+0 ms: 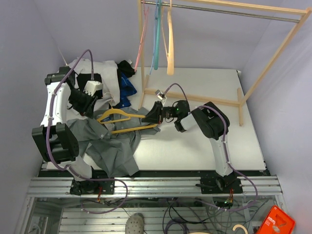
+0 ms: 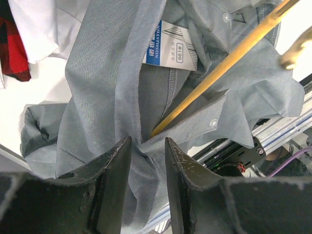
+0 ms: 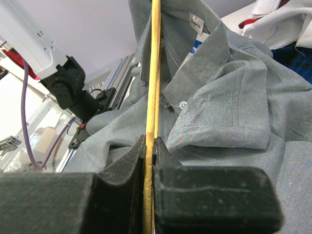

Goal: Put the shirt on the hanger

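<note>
The shirt [image 1: 109, 144] lies crumpled at the near left corner of the worktop [image 1: 195, 146], with some cloth hanging over the near edge. Its collar is open, showing a blue and white label [image 2: 170, 46]. The hanger [image 1: 119, 116] rests across the far part of the shirt, stretching right towards the middle of the worktop. The right gripper [image 1: 155, 116] holds the hanger's right end, and the wrist view shows its fingers [image 3: 122, 170] pressed tight on the thin yellow bar. The left gripper [image 1: 87, 106] is low over the shirt near the left edge. Its fingers [image 2: 114, 165] stand narrow with a fold of grey cloth between them, but whether they pinch the cloth cannot be told. Just ahead of them one end of the hanger bar slips under a buttoned flap of the shirt. A white garment [image 1: 105, 73] and a dark blue garment [image 1: 127, 87] lie at the far left corner, beside a wooden rack [image 1: 273, 53].
</note>
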